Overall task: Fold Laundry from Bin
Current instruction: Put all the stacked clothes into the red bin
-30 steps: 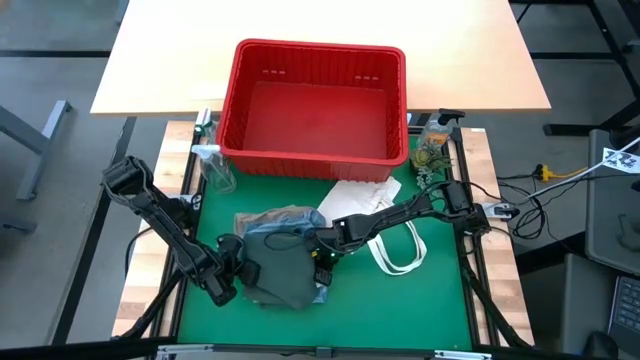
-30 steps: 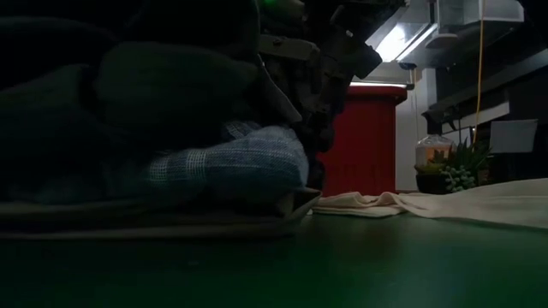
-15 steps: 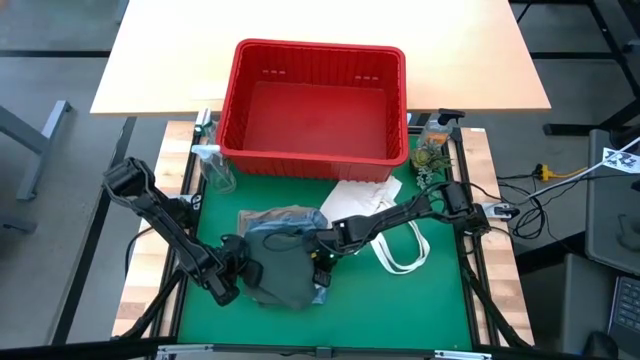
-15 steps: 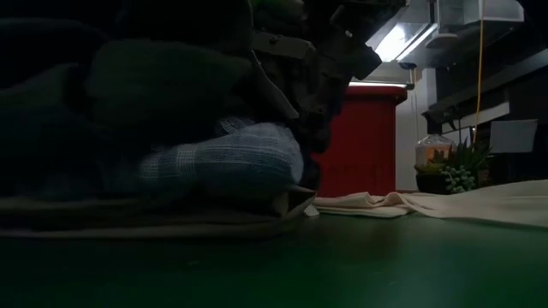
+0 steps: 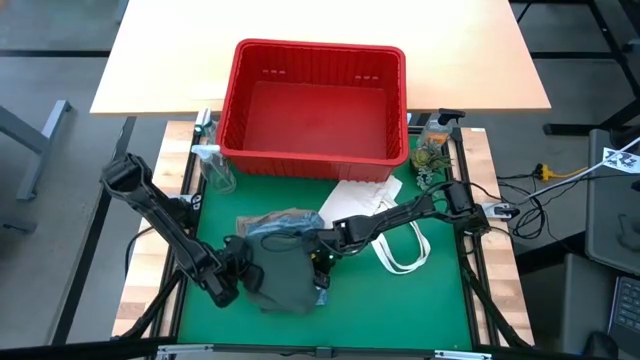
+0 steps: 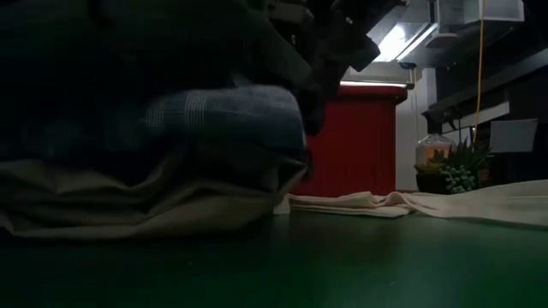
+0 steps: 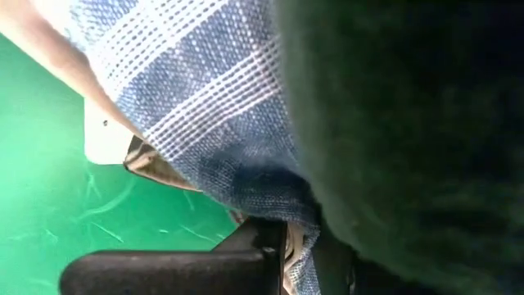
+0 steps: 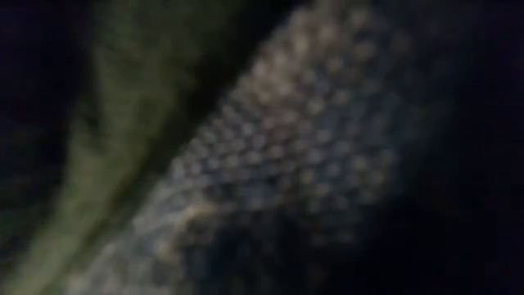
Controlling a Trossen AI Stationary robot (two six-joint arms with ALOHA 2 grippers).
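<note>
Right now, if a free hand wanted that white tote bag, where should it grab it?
Probably by the loop handles: they lie bare on the green mat on the tote bag's near side. Come straight down from above; the bag's body is flat and partly under the right arm.

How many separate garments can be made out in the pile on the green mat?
3, all stacked in one pile: dark green garment on top, blue-white striped shirt beneath it, tan garment lowest. Smaller cloths may be hidden underneath.
</note>
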